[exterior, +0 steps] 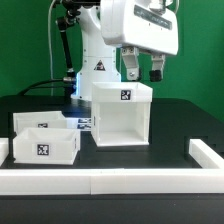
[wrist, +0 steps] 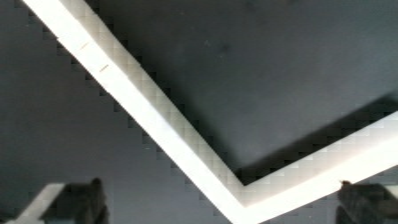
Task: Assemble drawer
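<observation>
1. Gripper (exterior: 143,75) hangs upper centre-right in the exterior view, above the case (exterior: 120,120) and not touching it.
2. Fingers (wrist: 71,200) are apart, with nothing between them; both tips show in the wrist view.
3. The case stands upright at frame centre on the black table (exterior: 175,125), its open side toward the camera and 1 tag on its top front edge.
4. 2 small tagged boxes sit at lower left: the front box (exterior: 45,150) and, just behind it, the back box (exterior: 35,121).
5. A white rail (exterior: 110,181) runs along the bottom and turns up at lower right.
6. The wrist view shows a white corner edge (wrist: 160,120) over a dark surface; which part it belongs to cannot be told.
</observation>
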Controlling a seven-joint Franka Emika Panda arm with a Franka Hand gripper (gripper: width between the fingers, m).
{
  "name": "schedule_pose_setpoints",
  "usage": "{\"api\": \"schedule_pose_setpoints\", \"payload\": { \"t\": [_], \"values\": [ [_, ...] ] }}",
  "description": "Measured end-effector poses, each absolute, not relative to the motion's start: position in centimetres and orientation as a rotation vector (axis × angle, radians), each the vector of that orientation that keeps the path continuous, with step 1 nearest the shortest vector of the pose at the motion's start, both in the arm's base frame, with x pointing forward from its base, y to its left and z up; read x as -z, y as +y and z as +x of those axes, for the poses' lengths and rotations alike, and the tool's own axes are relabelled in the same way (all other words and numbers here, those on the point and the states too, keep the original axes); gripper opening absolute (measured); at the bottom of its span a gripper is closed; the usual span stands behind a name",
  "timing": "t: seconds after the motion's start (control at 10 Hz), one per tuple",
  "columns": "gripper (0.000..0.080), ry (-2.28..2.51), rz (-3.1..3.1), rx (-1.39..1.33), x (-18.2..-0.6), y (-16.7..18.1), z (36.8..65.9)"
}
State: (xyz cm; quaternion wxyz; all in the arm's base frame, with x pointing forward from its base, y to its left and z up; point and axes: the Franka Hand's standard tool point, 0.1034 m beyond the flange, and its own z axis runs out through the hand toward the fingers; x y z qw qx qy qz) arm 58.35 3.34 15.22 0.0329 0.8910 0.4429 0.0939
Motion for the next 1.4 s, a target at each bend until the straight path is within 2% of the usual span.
{"api": "schedule_pose_setpoints", "payload": {
  "t": [0.3, 0.7, 0.8, 1.2, 1.4],
  "values": [
    [0.0650, 1.319, 2.769, -0.287, -15.3, 3.3, 58.2],
    [0.0650, 1.075, 2.872, -0.281, -19.2, 3.0, 55.4],
    [0.0650, 1.079, 2.867, -0.286, -19.5, 2.9, 54.8],
    [0.0650, 0.983, 2.915, -0.274, -19.1, 2.8, 54.4],
    [0.0650, 0.730, 3.000, -0.233, -18.6, 2.8, 51.6]
  ]
}}
